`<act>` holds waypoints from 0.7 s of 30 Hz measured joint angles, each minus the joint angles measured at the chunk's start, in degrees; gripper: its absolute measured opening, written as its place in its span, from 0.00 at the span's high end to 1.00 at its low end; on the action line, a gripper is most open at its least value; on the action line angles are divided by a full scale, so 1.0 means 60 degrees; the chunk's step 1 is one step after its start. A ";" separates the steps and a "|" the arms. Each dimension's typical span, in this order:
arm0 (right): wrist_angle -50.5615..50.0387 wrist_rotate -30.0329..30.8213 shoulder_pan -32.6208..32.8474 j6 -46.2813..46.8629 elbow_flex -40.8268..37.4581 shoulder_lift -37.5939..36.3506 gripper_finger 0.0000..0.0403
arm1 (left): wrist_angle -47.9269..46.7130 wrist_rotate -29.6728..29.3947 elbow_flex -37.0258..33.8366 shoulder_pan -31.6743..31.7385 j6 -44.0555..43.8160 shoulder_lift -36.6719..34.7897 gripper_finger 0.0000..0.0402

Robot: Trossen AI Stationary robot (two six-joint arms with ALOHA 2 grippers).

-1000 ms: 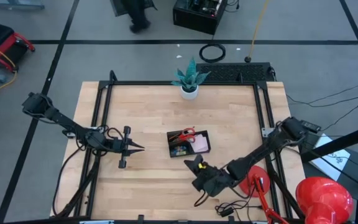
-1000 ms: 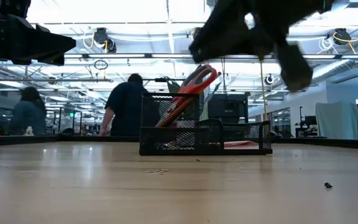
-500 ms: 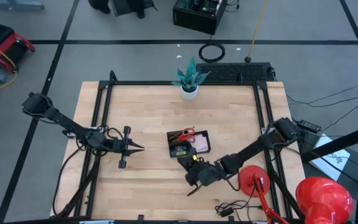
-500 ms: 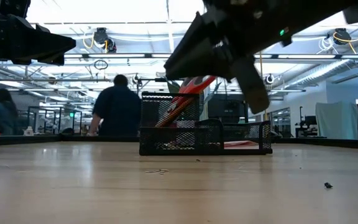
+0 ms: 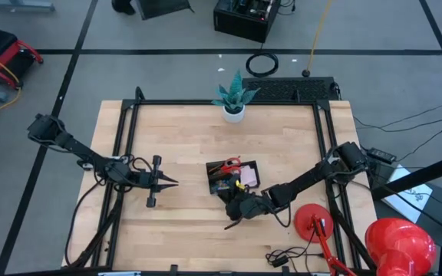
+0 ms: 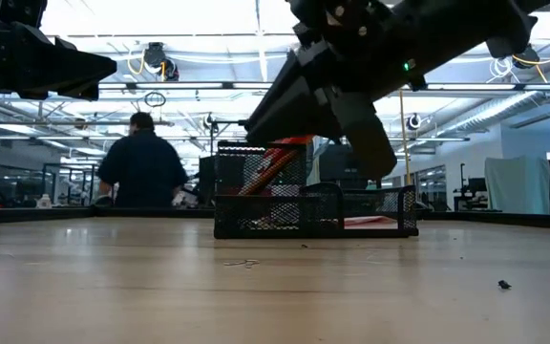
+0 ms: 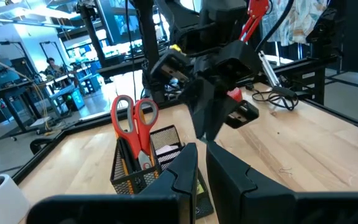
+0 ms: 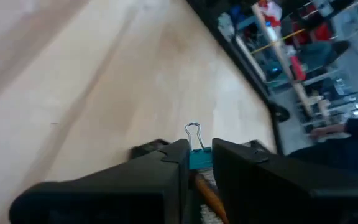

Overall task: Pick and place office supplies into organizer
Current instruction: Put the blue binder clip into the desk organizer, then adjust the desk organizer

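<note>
right gripper (image 8: 197,163): pinching a small teal binder clip (image 8: 199,155), just over the near edge of the black mesh organizer (image 5: 232,176) | organizer: mid-table, holds red-handled scissors (image 7: 133,121) standing up, pink sticky pad (image 5: 247,177) | left gripper (image 5: 173,182): fingers almost together, holds nothing, far left of organizer
</note>
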 joint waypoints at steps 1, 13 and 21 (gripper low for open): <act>-0.0018 -0.0061 -0.0041 0.0135 -0.0030 0.0000 0.88 | 0.0000 0.0000 0.0000 0.0000 0.0019 -0.0004 0.90; -0.0378 -0.0271 -0.0531 0.0818 -0.0414 0.0000 0.90 | -0.0002 -0.0004 0.0000 0.0002 -0.0002 -0.0004 0.90; -0.0448 -0.0545 -0.0552 0.0716 -0.0470 -0.0004 0.97 | -0.0002 -0.0004 0.0000 0.0002 0.0017 0.0000 0.90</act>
